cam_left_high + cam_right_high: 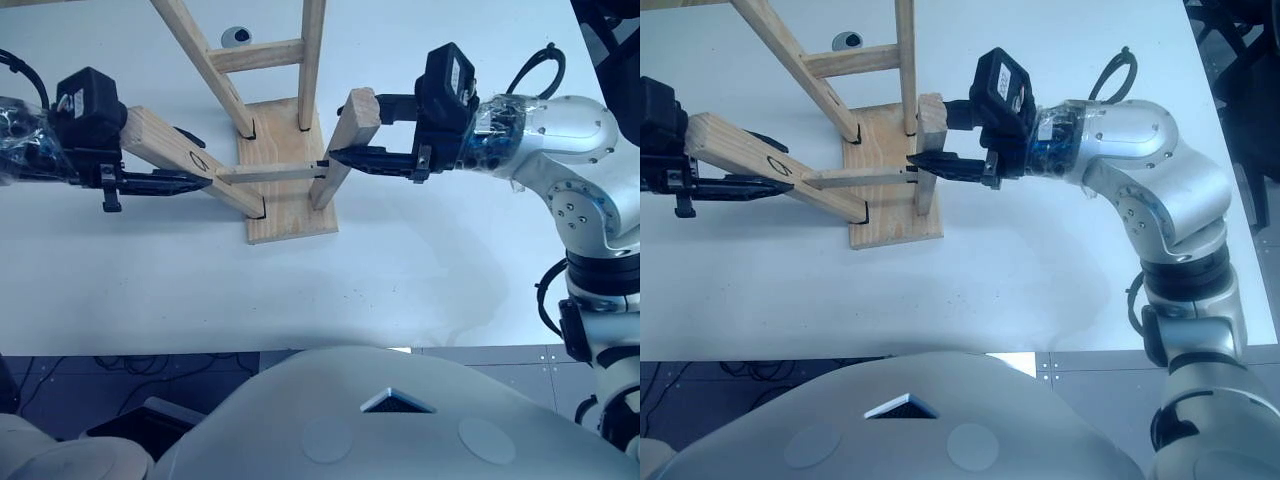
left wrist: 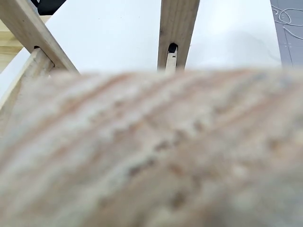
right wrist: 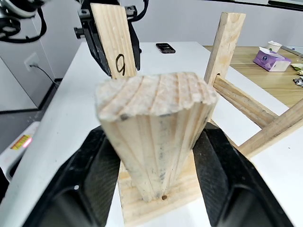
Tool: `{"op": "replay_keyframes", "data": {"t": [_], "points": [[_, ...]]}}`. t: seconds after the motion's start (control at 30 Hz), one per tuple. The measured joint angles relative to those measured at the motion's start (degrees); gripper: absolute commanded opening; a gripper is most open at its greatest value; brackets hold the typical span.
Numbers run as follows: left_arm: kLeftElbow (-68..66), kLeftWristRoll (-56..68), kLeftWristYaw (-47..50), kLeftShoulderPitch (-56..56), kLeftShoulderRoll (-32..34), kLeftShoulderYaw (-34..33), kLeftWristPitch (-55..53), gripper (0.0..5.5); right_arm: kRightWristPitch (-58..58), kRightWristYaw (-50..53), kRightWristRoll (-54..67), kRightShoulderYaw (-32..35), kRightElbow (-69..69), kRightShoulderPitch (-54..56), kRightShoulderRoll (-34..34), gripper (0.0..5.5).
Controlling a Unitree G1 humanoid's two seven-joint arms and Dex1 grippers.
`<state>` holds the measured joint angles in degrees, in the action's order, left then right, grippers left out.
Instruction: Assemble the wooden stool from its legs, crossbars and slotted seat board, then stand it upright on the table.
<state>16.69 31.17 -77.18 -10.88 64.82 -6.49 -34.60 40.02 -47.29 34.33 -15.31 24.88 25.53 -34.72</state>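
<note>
The stool lies upside down, its seat board (image 1: 292,218) flat on the white table. Two far legs (image 1: 312,60) stand in it, joined by a crossbar (image 1: 255,55). My left gripper (image 1: 197,160) is shut on a slanting near leg (image 1: 165,145) that carries a hand-drawn mark. My right gripper (image 1: 352,128) is shut on the other near leg (image 1: 345,150), whose cut end (image 3: 156,94) sits between the black fingers (image 3: 94,175). A thin crossbar (image 1: 270,172) spans the two held legs. In the left wrist view, blurred wood lies close up, with a slotted leg (image 2: 176,33) beyond it.
A small dark round object (image 1: 237,37) lies on the table behind the stool, and a black phone (image 3: 165,47) rests farther back. The table (image 1: 420,260) is bare white in front of the seat board, down to its near edge.
</note>
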Motion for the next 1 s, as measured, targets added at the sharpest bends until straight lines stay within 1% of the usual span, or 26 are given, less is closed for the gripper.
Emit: {"op": "replay_keyframes", "data": {"t": [0.27,0.4,0.43,0.47,0.5,0.53,0.67,0.77,0.83,0.87,0.97,1.0], "points": [[0.1,-1.1,0.4,-1.7,0.1,0.6,-2.1,2.01,0.0,-0.1,-1.3,-0.7,-0.7,1.2,-0.1,2.15],[-0.1,-3.3,0.3,-2.9,-0.1,1.8,-1.4,2.01,0.0,-0.5,-1.7,-2.2,-4.1,4.5,0.7,2.15],[-0.4,-4.0,0.3,-3.3,-0.4,2.3,-1.1,2.01,0.4,-0.6,-1.7,-2.5,-5.5,5.6,1.2,2.53],[-0.8,-4.8,0.3,-3.9,-0.7,2.9,-0.6,2.01,1.3,-0.2,-1.8,-2.5,-7.2,6.6,2.6,2.65],[-0.8,-5.2,0.4,-5.4,-1.7,4.3,0.4,2.01,4.6,0.9,-2.9,-4.9,-9.9,7.2,5.1,2.86],[-1.3,-5.9,0.5,-5.7,-2.4,4.6,1.2,2.01,4.8,1.8,-2.2,-4.1,-11.7,7.2,7.9,3.08],[-3.6,-7.2,1.6,-7.4,-4.5,6.0,2.4,2.01,6.0,3.1,-1.2,-1.5,-15.5,7.7,11.5,3.68],[-5.2,-7.6,1.9,-8.6,-5.9,6.6,3.4,2.01,7.0,4.2,-1.0,0.1,-16.0,7.7,12.6,3.73],[-6.0,-7.6,2.4,-9.1,-6.5,6.6,3.7,2.01,8.8,5.9,0.0,2.5,-15.9,7.6,14.4,3.73],[-6.1,-7.6,2.7,-9.3,-6.7,6.6,3.7,2.01,10.2,7.6,1.6,4.8,-15.9,7.5,15.9,3.73],[-6.4,-7.5,4.2,-9.5,-8.2,6.9,3.5,2.01,12.4,13.0,10.8,14.9,-16.1,10.0,22.9,3.73],[-6.6,-7.1,4.9,-9.2,-9.1,7.1,3.6,2.01,13.0,14.6,13.5,17.3,-16.3,10.9,23.8,3.73]]}}
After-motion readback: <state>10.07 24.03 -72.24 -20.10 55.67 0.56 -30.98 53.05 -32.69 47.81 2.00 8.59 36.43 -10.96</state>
